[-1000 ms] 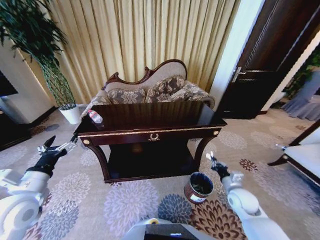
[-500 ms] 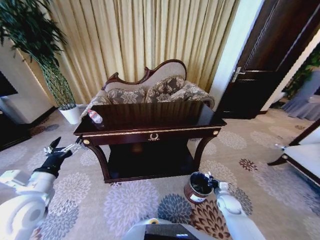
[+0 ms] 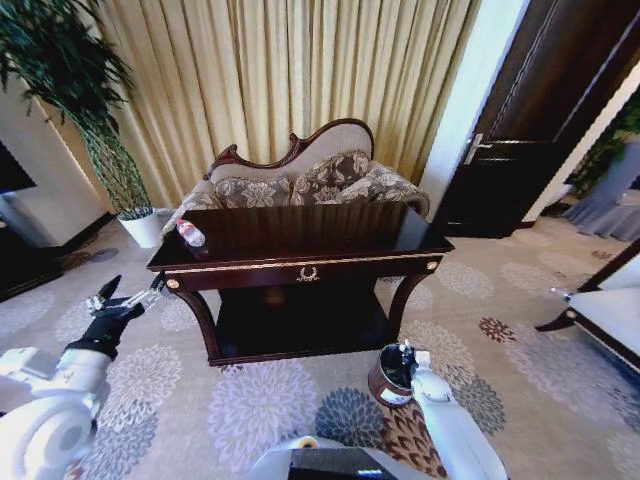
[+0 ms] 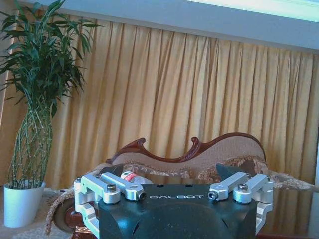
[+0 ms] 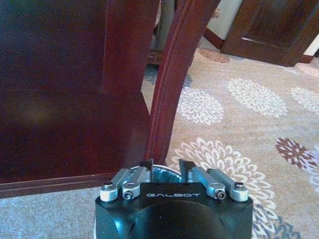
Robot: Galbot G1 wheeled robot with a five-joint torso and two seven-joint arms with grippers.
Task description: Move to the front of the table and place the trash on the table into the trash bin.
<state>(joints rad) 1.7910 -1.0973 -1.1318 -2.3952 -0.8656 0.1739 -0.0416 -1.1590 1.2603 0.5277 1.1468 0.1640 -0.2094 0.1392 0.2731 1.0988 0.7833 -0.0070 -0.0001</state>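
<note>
the robot is in front of the long shiny dark-brown wooden table with gold trim point(image 3: 300, 245), so the driving part looks done. the cleaning part looks like it is well under way.

the small clear plastic bottle with the red label point(image 3: 190, 234) lies on its side on the table top, near the left end. i can see no other trash on the table; the top is dark and shiny, so tiny bits would be hard to spot. i judge the bottle is what is left to put away.

the small round dark-brown trash bin with the shiny rim point(image 3: 392, 375) stands on the flowery carpet point(image 3: 250, 400), in front of the table's right leg.

the right gripper point(image 3: 404, 352) is low down, right at the bin's top edge. in the right wrist view its fingers point(image 5: 146, 168) are a little apart, with the bin's rim showing between them, and they hold nothing i can see.

the left gripper point(image 3: 128, 297) hangs in the air just off the table's left end, higher than the bottle. its fingers are spread and empty. it is not touching the bottle.
</note>
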